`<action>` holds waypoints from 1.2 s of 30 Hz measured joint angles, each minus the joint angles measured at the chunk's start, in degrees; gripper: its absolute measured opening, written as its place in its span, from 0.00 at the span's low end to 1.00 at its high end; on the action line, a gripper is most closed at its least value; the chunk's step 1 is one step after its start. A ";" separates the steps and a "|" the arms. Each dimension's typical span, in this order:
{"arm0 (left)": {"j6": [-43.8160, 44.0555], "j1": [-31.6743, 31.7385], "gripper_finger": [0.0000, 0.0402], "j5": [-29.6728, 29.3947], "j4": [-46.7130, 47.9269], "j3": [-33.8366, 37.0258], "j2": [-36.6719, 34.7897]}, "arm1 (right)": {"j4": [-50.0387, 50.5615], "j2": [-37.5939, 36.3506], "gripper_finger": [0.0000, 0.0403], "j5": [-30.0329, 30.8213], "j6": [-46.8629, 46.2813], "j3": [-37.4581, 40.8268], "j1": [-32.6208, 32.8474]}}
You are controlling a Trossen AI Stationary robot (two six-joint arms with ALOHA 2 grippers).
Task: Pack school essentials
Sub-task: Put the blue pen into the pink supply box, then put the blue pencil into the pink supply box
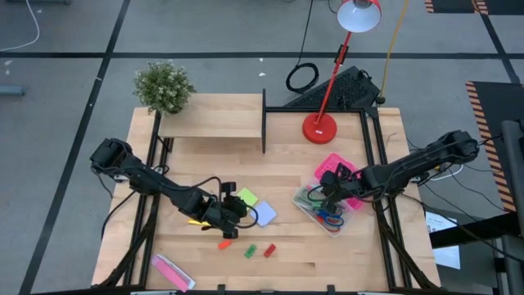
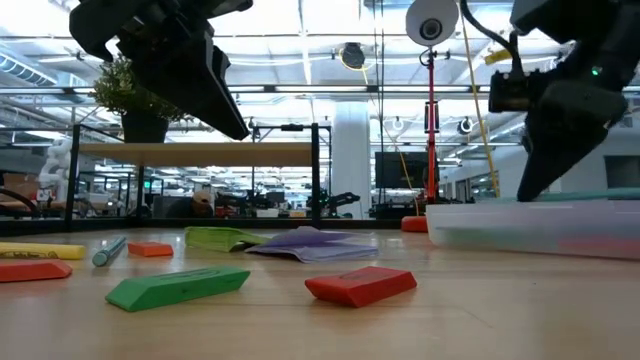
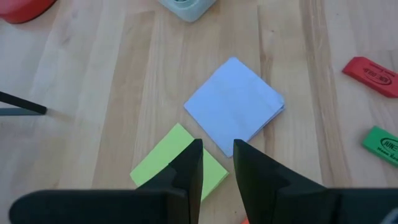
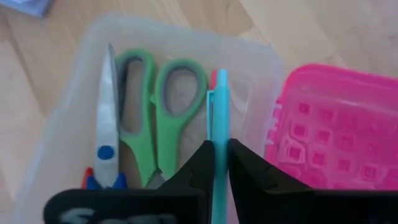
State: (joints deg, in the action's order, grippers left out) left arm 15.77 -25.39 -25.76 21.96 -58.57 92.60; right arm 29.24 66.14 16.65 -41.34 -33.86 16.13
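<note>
My right gripper is shut on a teal pen over the clear plastic box, which holds green-handled scissors and a second pair. My left gripper hangs above the table with a narrow gap between its fingers and nothing in it. Its tips stand over the corner where the green sticky-note pad meets the pale-blue pad. Both pads lie flat on the wood. Red, green and orange blocks lie toward the near edge. My right gripper pinches the teal pen's shaft between its two fingers. The pen runs forward out of the fingers, along them, with its free end over the inside of the box. The fingers slant down from the table's right. Whether the pen touches the box I cannot tell.
The pink perforated lid lies beside the box on its far right. A yellow pen and a second teal one lie left of the pads. A pink-and-white packet is at the near left, a red lamp base and a shelf at the back.
</note>
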 joint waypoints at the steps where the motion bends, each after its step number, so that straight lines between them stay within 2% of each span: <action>1: 0.00 0.00 0.23 0.00 0.00 0.00 0.00 | -0.36 -0.02 0.07 0.00 -0.01 0.54 -0.06; 8: -0.02 -0.04 0.23 0.00 0.02 0.00 0.00 | -1.73 -0.01 0.15 1.59 -0.02 1.80 -0.06; 17: 0.10 -0.79 0.23 0.22 0.46 0.00 0.02 | -2.12 -0.01 0.32 2.86 0.09 1.80 -0.04; 23: 1.33 -2.65 0.23 0.42 6.94 -0.01 0.00 | -3.30 -2.00 0.41 3.13 0.28 1.80 -0.04; 29: 2.84 -4.56 0.23 7.95 15.22 0.00 0.00 | -4.20 -7.16 0.42 2.80 1.53 1.78 -0.04; 36: -7.41 -5.99 0.23 15.23 17.36 -0.01 0.00 | -6.46 -11.34 0.42 2.18 3.23 1.78 0.06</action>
State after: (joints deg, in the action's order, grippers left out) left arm 8.36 -31.38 -10.53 39.32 -58.58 92.60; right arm 22.78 54.80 18.83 -38.11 -32.08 16.20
